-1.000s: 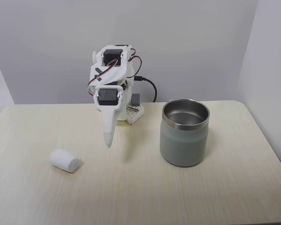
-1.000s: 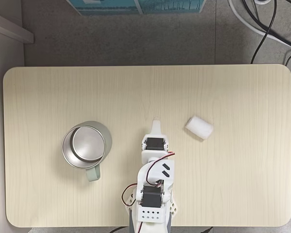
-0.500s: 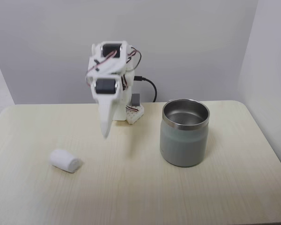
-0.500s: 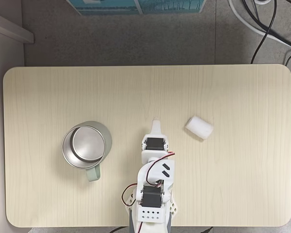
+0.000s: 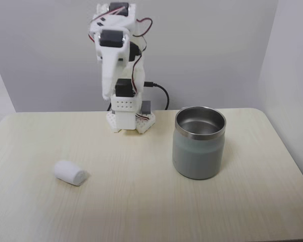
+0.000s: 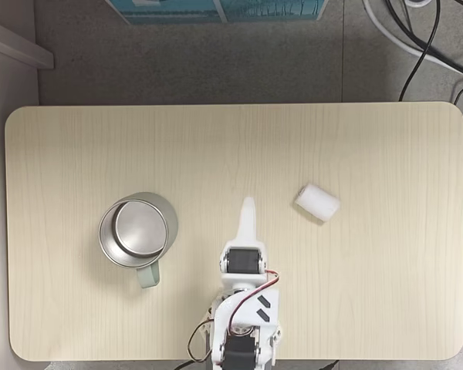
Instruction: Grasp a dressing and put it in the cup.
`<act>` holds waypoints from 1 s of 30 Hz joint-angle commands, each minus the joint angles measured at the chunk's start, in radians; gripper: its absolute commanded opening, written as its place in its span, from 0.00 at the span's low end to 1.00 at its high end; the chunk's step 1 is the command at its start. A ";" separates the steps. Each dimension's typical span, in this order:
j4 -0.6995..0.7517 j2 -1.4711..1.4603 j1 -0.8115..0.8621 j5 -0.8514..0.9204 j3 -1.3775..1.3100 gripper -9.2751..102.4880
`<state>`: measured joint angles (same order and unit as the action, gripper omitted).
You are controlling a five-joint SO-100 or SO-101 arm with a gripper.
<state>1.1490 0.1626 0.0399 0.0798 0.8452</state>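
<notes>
Dressing [image 5: 69, 173] lies well apart from the cup [image 5: 199, 142]; end effector [image 6: 248, 204], fingers together, risks nudging and rolling it on approach.

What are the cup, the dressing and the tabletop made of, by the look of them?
Cup: metal, probably steel, with a shiny rim and brushed reflective inside; the outside has a matte grey-green coating. Dressing: soft white fabric, likely gauze, with a fuzzy, slightly dented surface. Table: pale wood-grain top, possibly laminate, with a low sheen.
</notes>
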 commanded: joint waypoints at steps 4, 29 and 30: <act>0.153 0.262 0.115 -0.069 0.225 0.14; 0.183 0.890 0.387 0.037 0.252 0.30; 0.155 0.910 0.399 0.048 0.229 0.30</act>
<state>1.3698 1.0446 0.4080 0.1043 1.1183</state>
